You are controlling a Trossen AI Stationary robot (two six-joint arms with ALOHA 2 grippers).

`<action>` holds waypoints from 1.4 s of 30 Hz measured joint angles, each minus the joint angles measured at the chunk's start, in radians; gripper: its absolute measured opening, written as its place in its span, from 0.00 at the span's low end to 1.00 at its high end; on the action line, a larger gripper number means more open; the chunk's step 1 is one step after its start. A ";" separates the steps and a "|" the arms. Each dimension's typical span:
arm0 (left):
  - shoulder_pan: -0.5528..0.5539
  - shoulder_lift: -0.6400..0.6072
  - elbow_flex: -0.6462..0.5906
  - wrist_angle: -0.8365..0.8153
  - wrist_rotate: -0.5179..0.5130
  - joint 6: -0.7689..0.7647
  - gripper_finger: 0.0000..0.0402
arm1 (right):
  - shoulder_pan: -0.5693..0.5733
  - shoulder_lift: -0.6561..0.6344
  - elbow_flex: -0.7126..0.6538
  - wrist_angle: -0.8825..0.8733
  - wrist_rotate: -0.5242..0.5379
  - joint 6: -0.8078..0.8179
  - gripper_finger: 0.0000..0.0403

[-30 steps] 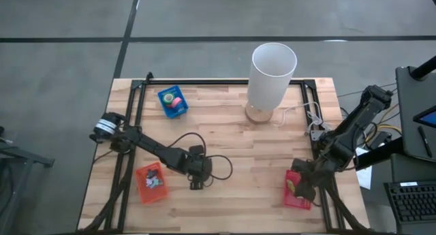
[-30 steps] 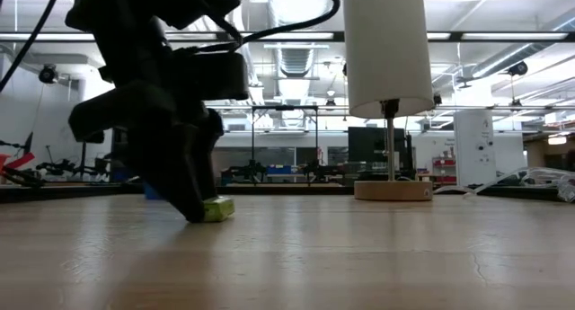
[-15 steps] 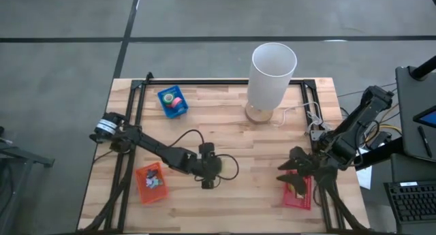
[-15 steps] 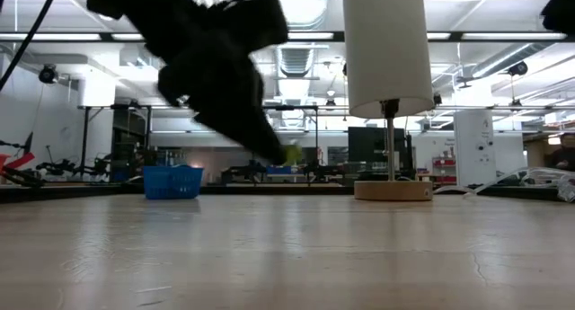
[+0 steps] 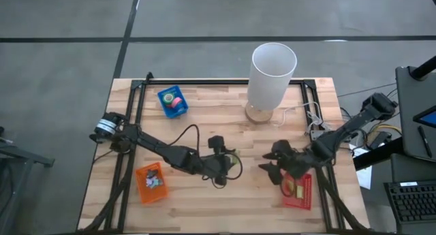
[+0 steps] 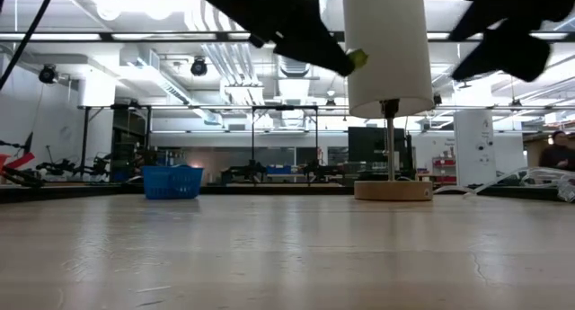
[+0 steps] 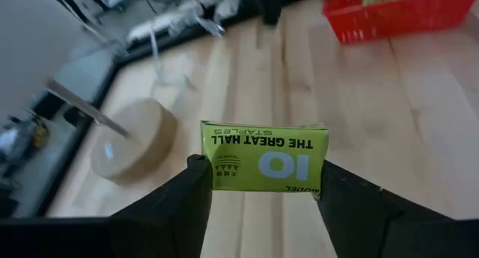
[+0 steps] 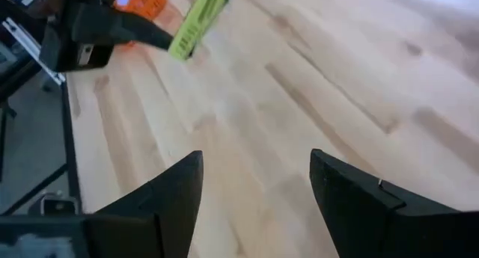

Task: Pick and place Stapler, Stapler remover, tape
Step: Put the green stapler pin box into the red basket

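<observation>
Above the middle of the wooden surface point(image 5: 225, 119), the left hand point(image 7: 258, 185) grasps a yellow-green staple box point(image 7: 263, 158) by its two ends, lifted clear of the boards. Near it, the right hand point(image 5: 267, 169) hangs over the surface beside the red basket point(image 5: 303, 193), its fingers point(image 8: 168, 194) parted with nothing between them. Far back, the tape rolls point(image 5: 174, 101) lie in the blue basket point(image 5: 167, 97); an orange basket point(image 5: 151, 183) sits by the left arm, and a white lamp point(image 5: 271, 73) stands at the rear.
</observation>
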 joint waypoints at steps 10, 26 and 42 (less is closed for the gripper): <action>0.000 0.001 0.003 0.055 -0.071 0.070 0.55 | -0.157 0.040 0.000 0.272 -0.059 -0.266 0.56; 0.002 0.001 0.005 0.066 -0.112 0.127 0.55 | -0.332 0.158 0.000 0.466 -0.265 -0.346 0.55; 0.003 0.003 0.005 0.074 -0.113 0.116 0.55 | -0.356 0.192 0.031 0.489 -0.292 -0.466 0.19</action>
